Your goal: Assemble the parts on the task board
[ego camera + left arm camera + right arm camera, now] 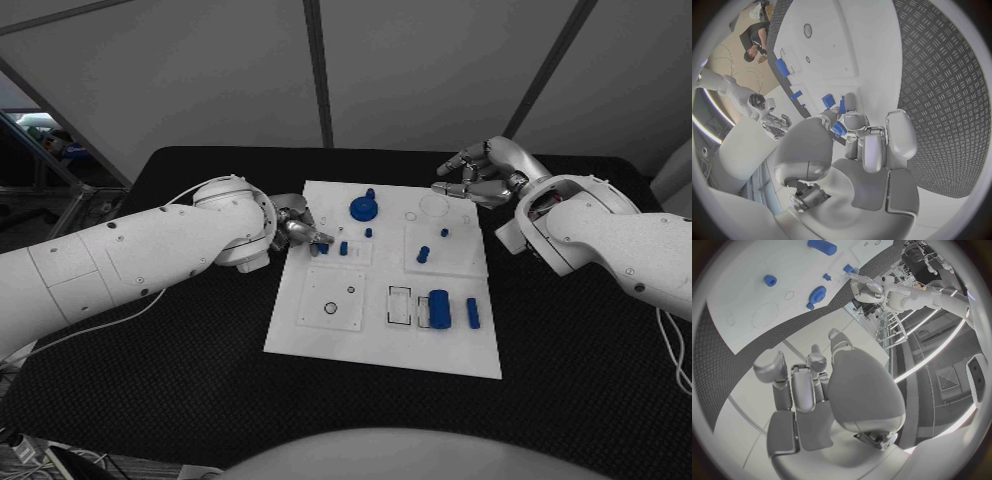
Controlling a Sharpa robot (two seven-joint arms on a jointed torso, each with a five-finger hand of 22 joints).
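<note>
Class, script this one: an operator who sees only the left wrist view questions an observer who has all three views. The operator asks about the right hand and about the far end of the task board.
Operator: Is the right hand carrying anything?
Observer: No. In the right wrist view the right hand has its fingers apart, with nothing in them.
Operator: What stands at the board's far end?
Observer: In the head view a round blue part sits near the far edge of the task board.
</note>
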